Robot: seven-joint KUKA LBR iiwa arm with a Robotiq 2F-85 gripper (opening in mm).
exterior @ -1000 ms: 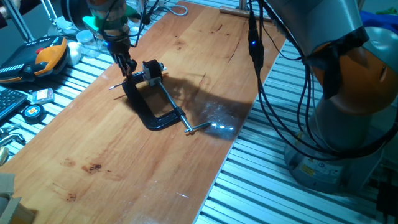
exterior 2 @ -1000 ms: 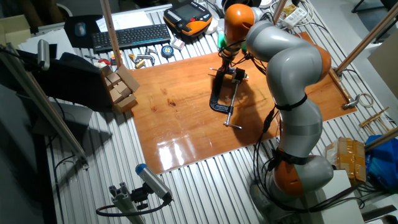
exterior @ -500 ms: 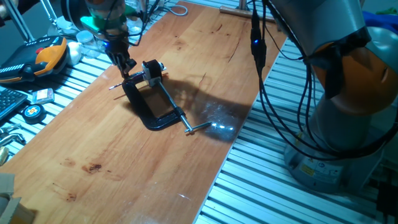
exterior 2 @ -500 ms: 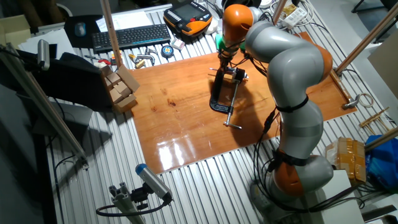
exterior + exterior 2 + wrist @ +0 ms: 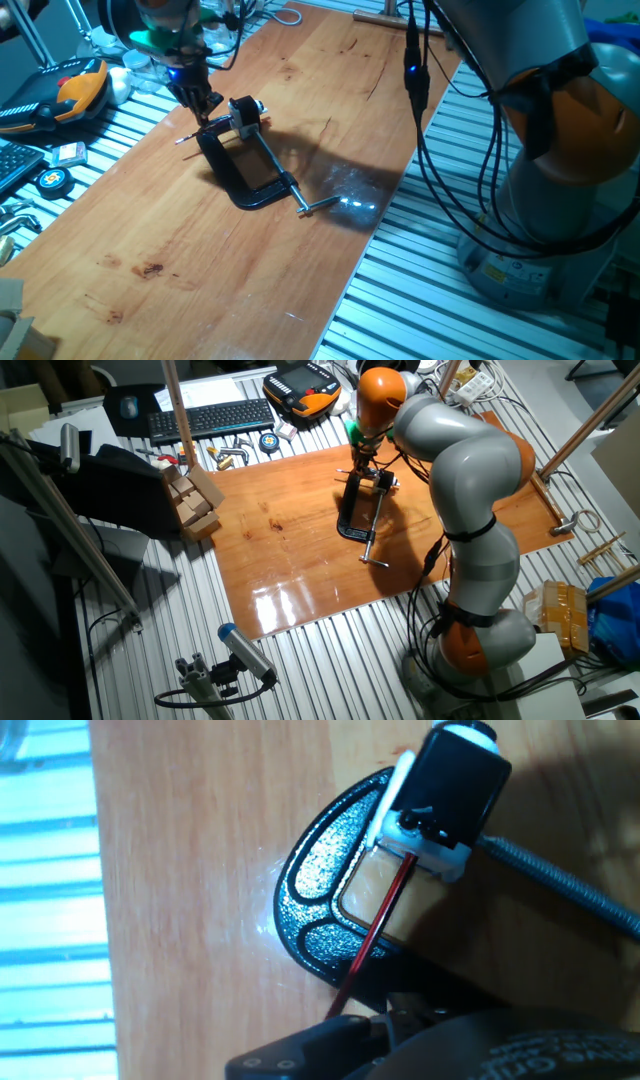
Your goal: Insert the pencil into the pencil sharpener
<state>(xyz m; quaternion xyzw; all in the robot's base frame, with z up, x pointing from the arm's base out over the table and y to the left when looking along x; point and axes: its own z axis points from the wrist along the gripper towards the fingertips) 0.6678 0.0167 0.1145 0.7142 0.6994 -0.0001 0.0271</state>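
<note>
The pencil (image 5: 380,925) is a thin red stick lying across the black C-clamp (image 5: 310,910), with its far end inside the pencil sharpener (image 5: 450,790), a small black-and-white block held in the clamp. In one fixed view the pencil (image 5: 193,136) sticks out to the left of the sharpener (image 5: 243,113). My gripper (image 5: 204,104) hangs just above the pencil's rear end, slightly open, with nothing in it. In the hand view the fingers (image 5: 300,1045) cover the pencil's rear end. The gripper (image 5: 358,460) also shows in the other fixed view.
The clamp (image 5: 245,180) lies on the wooden table (image 5: 200,270), and its steel screw rod (image 5: 275,165) points to the front right. An orange pendant (image 5: 80,85) and a tape measure (image 5: 52,180) lie at the left. A keyboard (image 5: 210,418) and wooden blocks (image 5: 195,500) are near the table's edge.
My gripper has barely moved. The pencil and the sharpener have stayed where they were.
</note>
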